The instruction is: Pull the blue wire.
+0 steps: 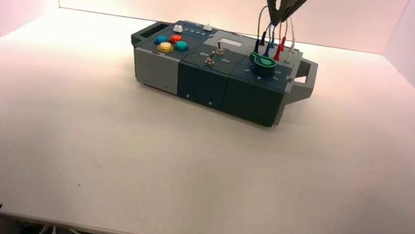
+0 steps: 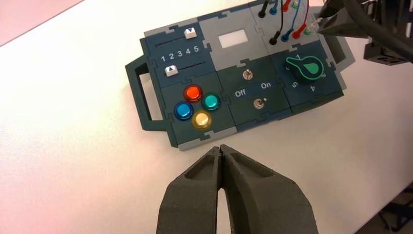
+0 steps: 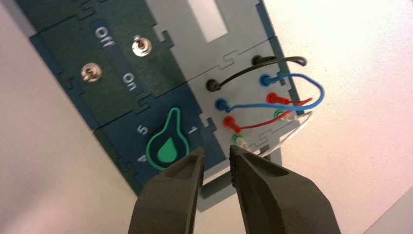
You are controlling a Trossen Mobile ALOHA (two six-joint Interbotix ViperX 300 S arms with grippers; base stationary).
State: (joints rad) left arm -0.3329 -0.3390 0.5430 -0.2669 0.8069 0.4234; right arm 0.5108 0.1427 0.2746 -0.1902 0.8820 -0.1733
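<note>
Blue wire [image 3: 263,105], 1 of 4, R gripper [image 3: 217,150] above

All views downward, sharing the box [image 1: 221,72] (wrists nearer).

Switches [image 1: 209,61] lie between buttons [image 1: 166,47] left, knob [image 1: 263,69] right.

We see a box [image 2: 243,92] of matt plastic, glossy buttons [image 2: 193,93], shiny metal switches [image 3: 141,46], smooth rubbery-looking wires [image 3: 287,106] and a smooth, matt white table [image 1: 142,163].
</note>
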